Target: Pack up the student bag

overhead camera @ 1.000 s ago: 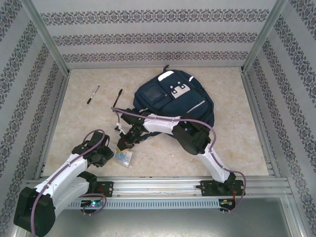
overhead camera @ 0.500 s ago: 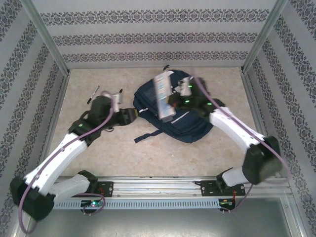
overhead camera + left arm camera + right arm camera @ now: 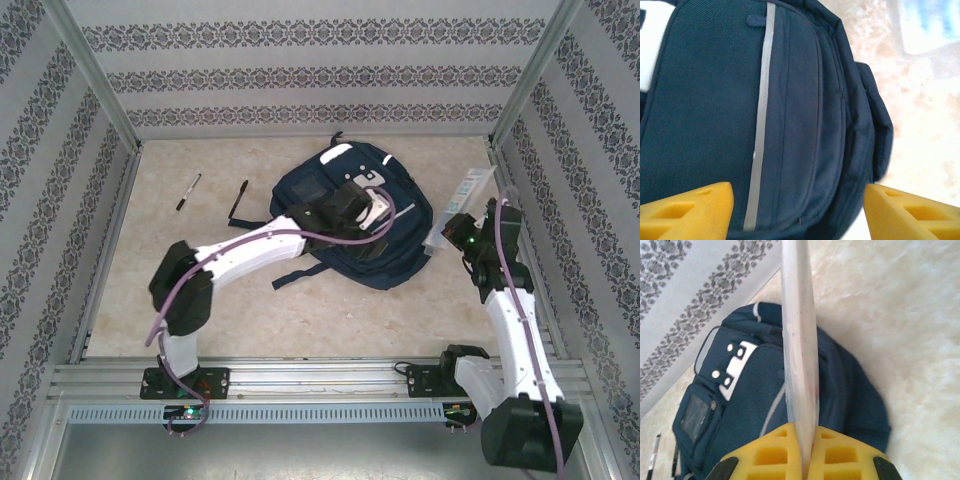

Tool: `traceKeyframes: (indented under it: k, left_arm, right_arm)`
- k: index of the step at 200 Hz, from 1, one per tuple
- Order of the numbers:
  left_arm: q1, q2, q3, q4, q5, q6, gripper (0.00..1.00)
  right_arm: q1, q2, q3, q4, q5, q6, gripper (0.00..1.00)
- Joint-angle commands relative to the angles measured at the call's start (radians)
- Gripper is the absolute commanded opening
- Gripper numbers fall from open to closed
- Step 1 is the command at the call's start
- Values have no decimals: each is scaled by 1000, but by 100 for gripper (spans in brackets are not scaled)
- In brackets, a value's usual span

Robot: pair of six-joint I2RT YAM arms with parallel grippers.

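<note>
The right gripper [image 3: 802, 442] is clamped on a thin, pale flat item [image 3: 798, 340], held edge-on above the table [image 3: 300, 310], just right of the student bag [image 3: 310, 190]. The left gripper [image 3: 797, 200] hovers over the bag's front, jaws wide apart and gripping nothing. The bag lies flat mid-table, with two pens [image 3: 189, 191] to its left.
</note>
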Motion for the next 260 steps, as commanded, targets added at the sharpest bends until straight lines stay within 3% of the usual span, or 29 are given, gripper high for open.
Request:
traceKeyframes:
  k: [1, 17, 45, 51, 64, 79, 106, 130, 165, 218, 260]
  left_arm:
    - [-25, 110, 107, -52, 8, 125, 71]
    - [-32, 199, 207, -141, 30, 160, 72]
    - [-32, 314, 321, -232, -123, 148, 68]
    - [-31, 333, 346, -252, -179, 137, 59]
    - [-21, 364, 408, -311, -273, 97, 24]
    - [-17, 386, 543, -453, -273, 105, 0]
    - [-20, 358, 751, -574, -195, 65, 0]
    - [-9, 270, 752, -477, -148, 26, 0]
    - [50, 235, 773, -363, -129, -58, 0]
    - [92, 220, 783, -225, 75, -187, 0]
    - [93, 212, 784, -182, 147, -234, 0]
  right_arm:
    - [-38, -69, -43, -29, 50, -34, 0]
    - [-39, -70, -37, -57, 58, -57, 0]
    - [-38, -70, -45, -49, 41, -47, 0]
    - [-37, -71, -47, -46, 35, -42, 0]
    - [-34, -69, -50, -40, 15, -26, 0]
    - [-27, -64, -56, -31, -22, -9, 0]
    - [-25, -30, -55, -20, -173, 27, 0]
    - [-8, 20, -69, 48, -347, 139, 0]
    - [77, 150, -63, 141, -411, 231, 0]
    - [202, 468, -19, 499, -404, 447, 0]
    - [292, 748, 125, 703, -275, 537, 0]
